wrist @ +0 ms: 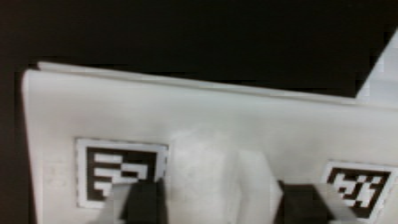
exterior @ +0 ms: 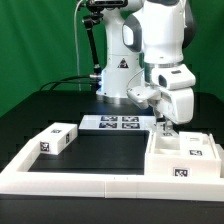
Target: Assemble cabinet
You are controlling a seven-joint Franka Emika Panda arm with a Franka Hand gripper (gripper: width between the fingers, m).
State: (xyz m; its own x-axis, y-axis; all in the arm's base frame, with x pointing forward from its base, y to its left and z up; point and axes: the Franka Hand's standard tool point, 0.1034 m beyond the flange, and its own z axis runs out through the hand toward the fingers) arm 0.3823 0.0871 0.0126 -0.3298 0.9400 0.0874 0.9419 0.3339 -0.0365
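**Gripper point(exterior: 165, 126) low over the cabinet shell point(exterior: 187, 152)**

The shell sits at the exterior view's right. In the wrist view the fingers point(wrist: 139, 206) straddle a blurred white part of it, and I cannot tell whether they clamp it. A smaller tagged block point(exterior: 57, 139) lies well apart, at the exterior view's left

You'll read no words or numbers, only fiducial tags point(wrist: 121, 170) on the cabinet part point(wrist: 196, 110) at the claw point(wrist: 199, 200).
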